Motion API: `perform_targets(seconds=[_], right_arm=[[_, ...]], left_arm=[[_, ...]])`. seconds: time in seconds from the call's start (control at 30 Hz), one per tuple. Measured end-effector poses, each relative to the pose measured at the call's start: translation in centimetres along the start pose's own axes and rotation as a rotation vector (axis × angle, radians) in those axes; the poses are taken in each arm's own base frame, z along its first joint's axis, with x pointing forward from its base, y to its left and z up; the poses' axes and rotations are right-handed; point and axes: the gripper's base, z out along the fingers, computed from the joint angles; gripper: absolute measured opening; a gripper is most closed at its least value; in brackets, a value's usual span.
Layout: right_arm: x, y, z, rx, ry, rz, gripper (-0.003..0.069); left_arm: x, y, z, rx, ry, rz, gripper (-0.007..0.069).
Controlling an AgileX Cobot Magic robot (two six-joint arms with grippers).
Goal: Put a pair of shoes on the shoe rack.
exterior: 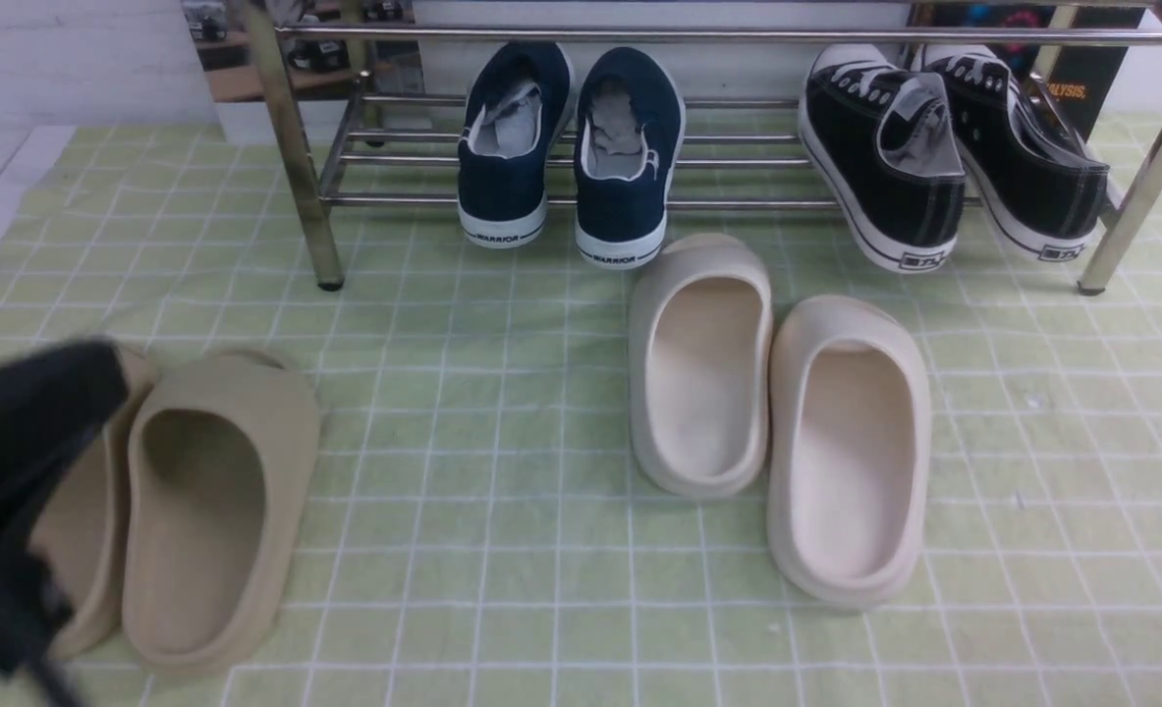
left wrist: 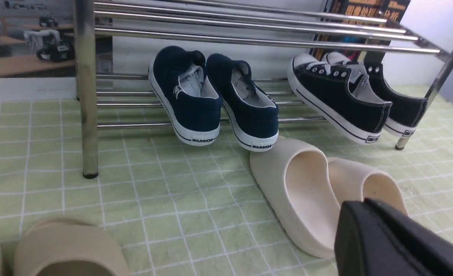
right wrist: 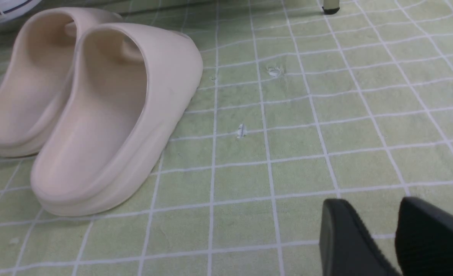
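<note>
The two navy-blue slip-on shoes, one beside the other, rest side by side on the lower rods of the chrome shoe rack, heels toward me and hanging over the front rod. They also show in the left wrist view, under the rack's upper rods. My left gripper hangs high at the near left over a beige slipper; in its wrist view its jaws are closed together and hold nothing. My right gripper is open and empty above the mat; it is out of the front view.
Black lace-up sneakers lean on the rack's right part. A cream slipper pair lies on the green checked mat in front of the rack. A beige slipper pair lies at the near left. Rack legs stand on the mat.
</note>
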Motion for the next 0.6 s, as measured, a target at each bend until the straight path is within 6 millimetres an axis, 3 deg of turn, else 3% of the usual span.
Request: perform_targets(seconds=[0.13,0.23,0.6], right_arm=[[0.0,0.0,0.0,0.000,-0.001,0.000,0.0239],[0.0,0.0,0.0,0.000,-0.001,0.001,0.0239],[0.0,0.0,0.0,0.000,-0.002,0.000,0.0239]], left_arm=[[5.2,1.1,-2.6,0.022,-0.071,-0.066,-0.0013],[7.7,1.6,-2.3,0.013,-0.021,-0.129,-0.0013],[7.8,2.0,0.2,-0.029,0.036,-0.189,-0.0013]])
